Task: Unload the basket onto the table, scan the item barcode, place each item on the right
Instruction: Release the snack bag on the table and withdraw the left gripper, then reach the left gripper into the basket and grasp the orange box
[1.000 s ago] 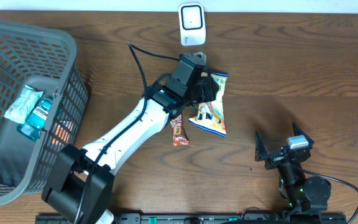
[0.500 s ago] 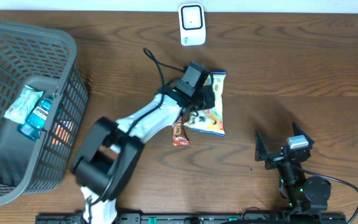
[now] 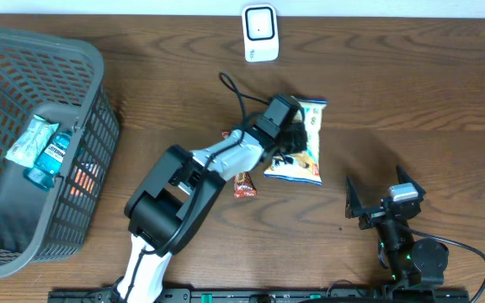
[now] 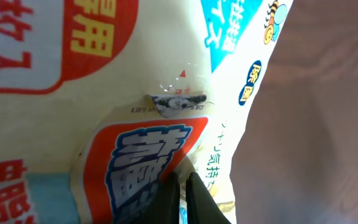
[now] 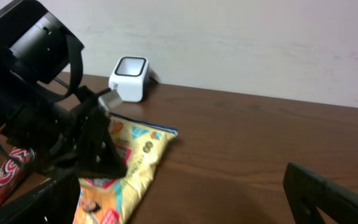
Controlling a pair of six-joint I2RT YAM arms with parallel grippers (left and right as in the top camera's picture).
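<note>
One basket [image 3: 91,59] at left on the counter [image 3: 411,93]. One snack bag [image 3: 308,160] is mid-counter, pinched by the left end effector [image 3: 295,141] (right end effector [image 3: 379,195] spread, idle, near right). Release step, it seems; next, leave it short of the one scanner [image 3: 260,32], far edge. One candy bar [image 3: 243,185] beside it.

A dark brown wooden worktop [image 3: 411,93] with long horizontal grain fills the overhead view. Along its far edge runs a pale strip of wall [image 3: 394,7]. In the right wrist view that wall is plain, off-white and faintly mottled, and it meets the worktop in a straight line. The light is even and soft, leaving a dull sheen on the wood and faint shadows
</note>
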